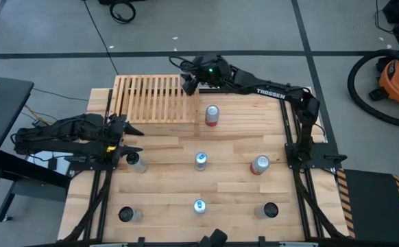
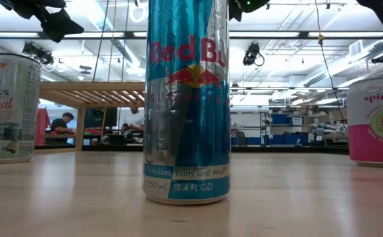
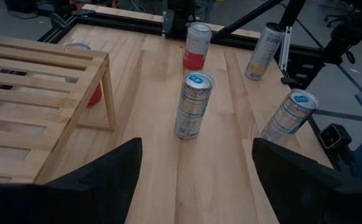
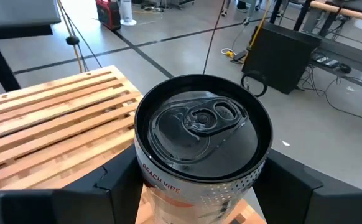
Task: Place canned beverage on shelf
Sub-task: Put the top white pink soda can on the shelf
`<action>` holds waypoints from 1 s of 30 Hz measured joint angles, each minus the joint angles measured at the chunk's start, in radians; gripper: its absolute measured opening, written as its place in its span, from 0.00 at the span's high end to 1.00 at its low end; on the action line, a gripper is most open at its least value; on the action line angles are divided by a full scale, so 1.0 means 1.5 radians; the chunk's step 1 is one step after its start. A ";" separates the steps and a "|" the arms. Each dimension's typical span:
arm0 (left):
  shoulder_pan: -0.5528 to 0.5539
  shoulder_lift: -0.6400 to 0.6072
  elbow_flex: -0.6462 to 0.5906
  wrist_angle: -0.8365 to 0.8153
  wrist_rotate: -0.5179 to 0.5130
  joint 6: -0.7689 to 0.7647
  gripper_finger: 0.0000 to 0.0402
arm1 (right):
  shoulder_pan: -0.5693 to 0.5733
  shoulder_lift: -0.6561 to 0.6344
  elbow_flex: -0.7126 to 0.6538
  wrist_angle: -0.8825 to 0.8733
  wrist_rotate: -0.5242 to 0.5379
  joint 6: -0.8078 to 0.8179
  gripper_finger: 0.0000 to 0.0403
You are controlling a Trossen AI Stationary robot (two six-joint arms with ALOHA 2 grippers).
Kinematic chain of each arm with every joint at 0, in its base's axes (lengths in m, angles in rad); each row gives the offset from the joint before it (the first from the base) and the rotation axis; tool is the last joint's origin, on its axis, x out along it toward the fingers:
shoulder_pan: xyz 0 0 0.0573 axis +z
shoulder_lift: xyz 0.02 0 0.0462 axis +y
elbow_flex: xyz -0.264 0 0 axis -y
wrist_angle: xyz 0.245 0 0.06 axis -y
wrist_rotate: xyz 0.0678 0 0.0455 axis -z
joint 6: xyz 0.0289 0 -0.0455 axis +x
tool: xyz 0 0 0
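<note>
Upright can [image 4: 203, 146] in R pincer [image 4: 199, 186]

My bench [image 1: 234, 192] carries the shelf [image 1: 155, 99] at eleven o'clock and seven cans [image 1: 200, 160] standing around.

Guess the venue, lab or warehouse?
Likely a robotics lab or workshop: open concrete floor with an orange shop vacuum, a plank table with test cans, and people at desks behind.
</note>
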 joint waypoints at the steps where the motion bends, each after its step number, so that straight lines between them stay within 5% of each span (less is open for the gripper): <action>1: 0.000 0.000 0.000 0.000 0.000 0.000 0.22 | 0.001 0.000 0.000 -0.002 0.000 0.000 0.36; 30: 0.000 0.000 0.000 0.000 0.000 0.000 0.22 | -0.009 0.000 -0.006 -0.020 -0.038 0.024 0.24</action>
